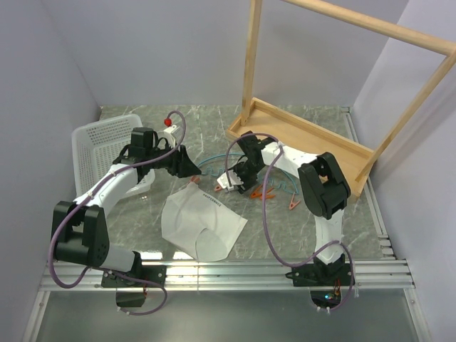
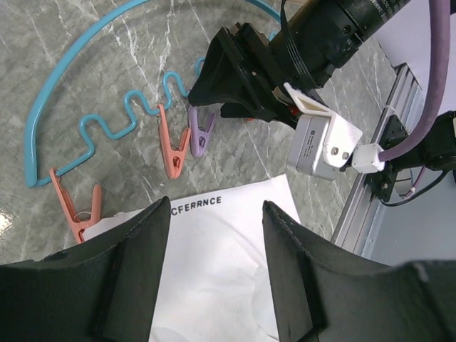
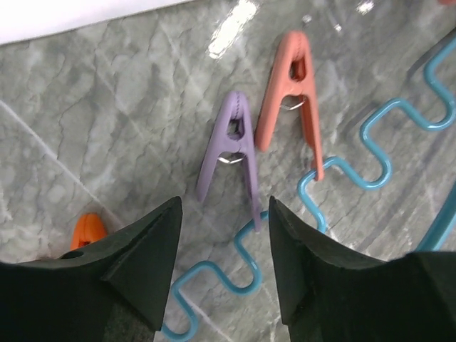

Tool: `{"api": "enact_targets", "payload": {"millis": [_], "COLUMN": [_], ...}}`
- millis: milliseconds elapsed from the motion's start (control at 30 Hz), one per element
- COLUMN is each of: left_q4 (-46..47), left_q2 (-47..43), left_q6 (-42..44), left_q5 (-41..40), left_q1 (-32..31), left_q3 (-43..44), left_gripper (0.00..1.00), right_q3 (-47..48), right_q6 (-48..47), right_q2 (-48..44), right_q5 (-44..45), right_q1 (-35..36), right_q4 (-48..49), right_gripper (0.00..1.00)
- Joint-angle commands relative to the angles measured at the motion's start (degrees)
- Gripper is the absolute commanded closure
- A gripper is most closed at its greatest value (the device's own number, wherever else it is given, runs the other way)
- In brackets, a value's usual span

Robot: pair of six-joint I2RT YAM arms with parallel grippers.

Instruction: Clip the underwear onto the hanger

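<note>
Left gripper (image 2: 217, 211): jaws spread, nothing between them, over the printed waistband edge of the underwear (image 1: 201, 224). Right gripper (image 3: 224, 208): jaws spread, empty, above a purple clip (image 3: 231, 146) on the hanger (image 2: 30, 153). Underwear lies flat on the table (image 1: 299, 229), hanger just beyond it.

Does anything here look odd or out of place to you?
Nothing looks broken or spilled. The hanger lies flat on the table rather than hanging from the wooden rack. One purple clip sits among salmon-orange clips. The underwear lies creased on the table nearby.
</note>
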Motion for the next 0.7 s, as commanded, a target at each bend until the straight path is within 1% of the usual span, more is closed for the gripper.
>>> {"api": "enact_targets", "payload": {"millis": [0,433,667], "left_q4": [1.27,1.18,1.01], "left_q2": [0.44,0.44,1.14], "left_q6": [1.13,1.3,1.92], "left_q5": [1.84,1.93,2.02], "left_q1": [0.35,0.88,0.97], "left_q3": [0.16,-0.19,0.16], "left_gripper": [0.4,0.4,0.4], "right_q3": [2.51,3.83,6.46], "right_q6": [-0.1,3.76,4.99], "right_q2": [0.68,2.35,4.02], "right_q5": [1.6,2.22,3.45], "right_q1": [0.68,1.39,2.44], "right_q4": [-2.28,-2.55,-4.4], "right_gripper": [0.41,0.4,0.41]}}
